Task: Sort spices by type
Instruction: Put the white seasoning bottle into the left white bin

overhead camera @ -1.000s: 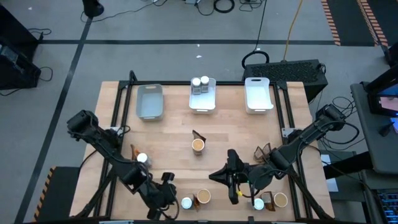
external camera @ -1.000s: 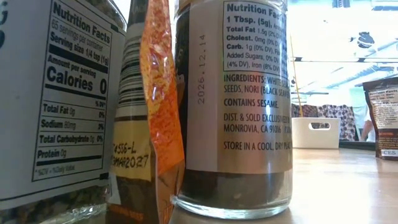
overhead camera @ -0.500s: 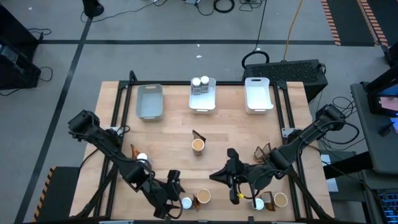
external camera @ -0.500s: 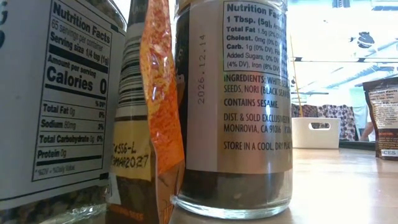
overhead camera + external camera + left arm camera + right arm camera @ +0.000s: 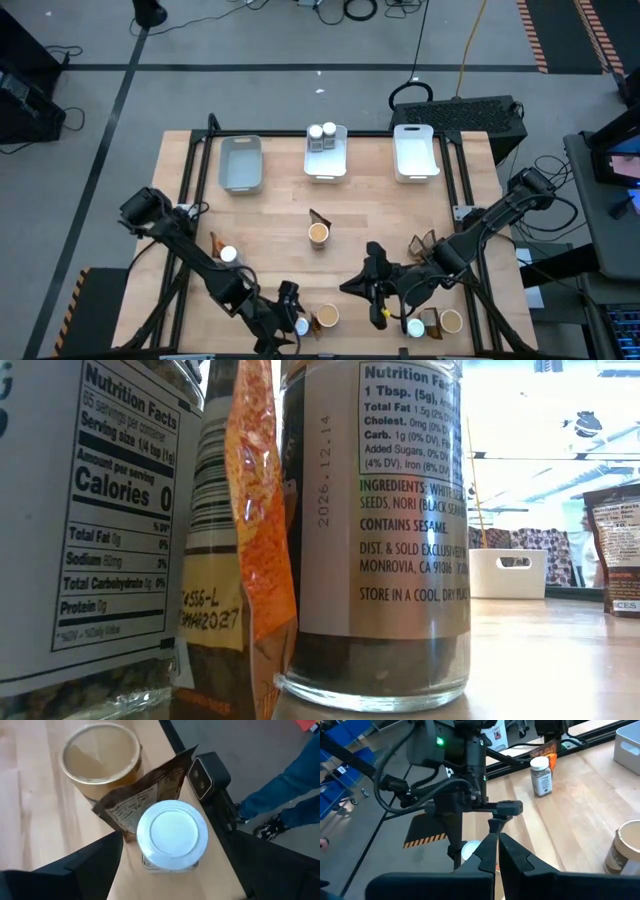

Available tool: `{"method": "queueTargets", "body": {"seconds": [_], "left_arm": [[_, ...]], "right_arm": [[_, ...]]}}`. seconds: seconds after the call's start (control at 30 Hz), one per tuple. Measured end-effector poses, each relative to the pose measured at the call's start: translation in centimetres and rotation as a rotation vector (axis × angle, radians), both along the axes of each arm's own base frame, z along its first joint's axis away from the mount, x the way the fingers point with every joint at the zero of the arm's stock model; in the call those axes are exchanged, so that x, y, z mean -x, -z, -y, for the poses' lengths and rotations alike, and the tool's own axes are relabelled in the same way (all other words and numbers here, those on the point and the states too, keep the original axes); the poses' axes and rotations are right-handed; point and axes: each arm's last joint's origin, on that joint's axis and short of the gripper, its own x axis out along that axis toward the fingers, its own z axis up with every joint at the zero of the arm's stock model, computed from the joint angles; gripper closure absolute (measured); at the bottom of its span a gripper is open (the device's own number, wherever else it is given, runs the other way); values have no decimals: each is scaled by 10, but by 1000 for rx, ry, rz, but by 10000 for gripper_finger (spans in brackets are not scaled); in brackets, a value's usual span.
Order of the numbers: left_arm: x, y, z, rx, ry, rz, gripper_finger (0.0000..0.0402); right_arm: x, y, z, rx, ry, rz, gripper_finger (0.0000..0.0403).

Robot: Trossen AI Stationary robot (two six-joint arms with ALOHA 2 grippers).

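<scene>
A: Where are you sitting right now?

B: Your left gripper (image 5: 290, 318) is hanging over the near edge, fingers (image 5: 95, 862) spread wide on either side of a white-capped jar (image 5: 172, 834). Nothing is pinched yet. The jar is standing upright just beside a brown pouch (image 5: 142, 802), with a tan-topped tub (image 5: 102, 757) right behind that.

A: And the right one?

B: The right gripper (image 5: 378, 312) is waiting near the table's near right, fingers pressed together, holding nothing. A second white-capped jar (image 5: 415, 326) and another tub (image 5: 451, 321) are standing close by it.

A: Where is this jar going?

B: Judging by the layout, to the middle white tray (image 5: 326, 162) at the far side, where two jars (image 5: 322, 132) are already standing. The grey tray (image 5: 240, 163) on the far left and the other white tray (image 5: 416, 155) on the far right are holding nothing I can see.

A: Tips for the grab?

B: You're wanting the cap centred between the fingers before closing. Keep the pouch-side finger clear, since the pouch is leaning against the jar and could get caught. Drop low enough to grip glass below the cap, then lift straight up.
</scene>
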Motion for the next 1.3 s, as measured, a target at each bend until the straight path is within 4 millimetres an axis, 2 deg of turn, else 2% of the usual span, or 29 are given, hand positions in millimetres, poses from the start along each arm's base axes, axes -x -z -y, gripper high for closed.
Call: {"method": "queueTargets", "body": {"seconds": [0.2,0.47,0.6,0.93,1.17,1.3], "left_arm": [[-7,10,6,3,24,40,25],[-7,10,6,-27,35,56,30],[-7,10,5,-65,46,74,64],[-10,11,1,-96,52,74,189],[-7,8,-1,-127,93,76,189],[0,-12,-8,-171,114,104,189]], "right_arm": [[2,0,-3,-1,-9,1,403],[2,0,-3,0,-6,1,403],[2,0,-3,7,-9,2,403],[2,0,-3,9,-10,2,403],[1,0,-2,8,-5,2,403],[0,0,1,7,4,3,403]]}}
